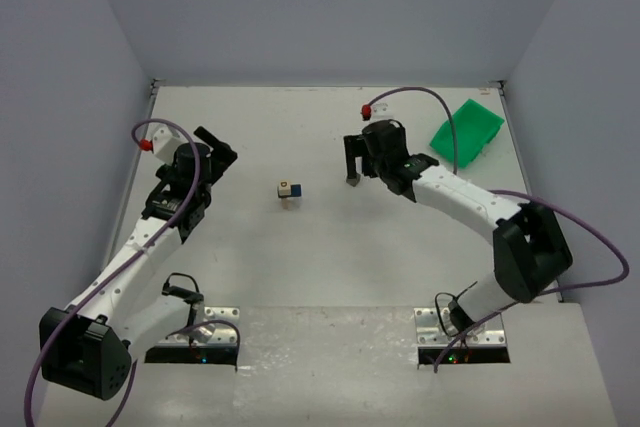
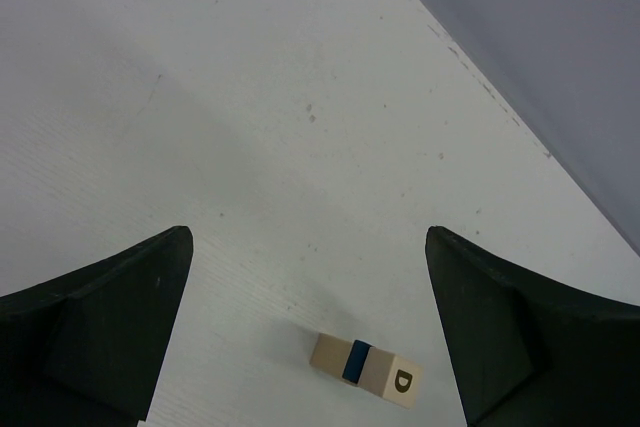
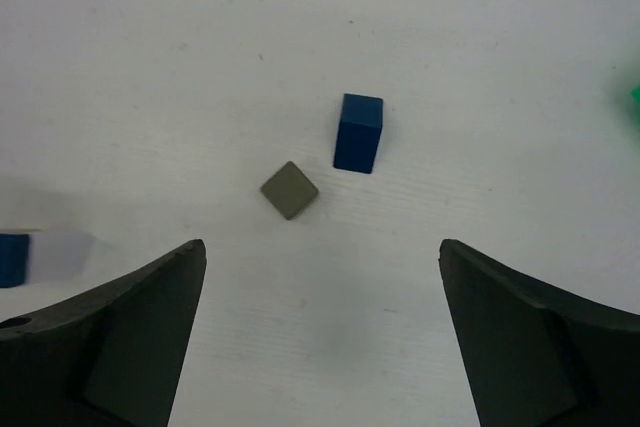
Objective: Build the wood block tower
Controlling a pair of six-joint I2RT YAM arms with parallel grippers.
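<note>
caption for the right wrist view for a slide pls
Open right gripper over the white table, facing a blue block and a small grey block set apart.

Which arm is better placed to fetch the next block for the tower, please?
Right: the open right gripper faces a loose blue block and grey block just ahead; the left gripper sees only the tower.

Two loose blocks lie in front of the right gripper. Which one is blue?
The blue block is the farther, upper-right one in the right wrist view; the grey-brown block sits apart from it, lower left, turned corner-on.
</note>
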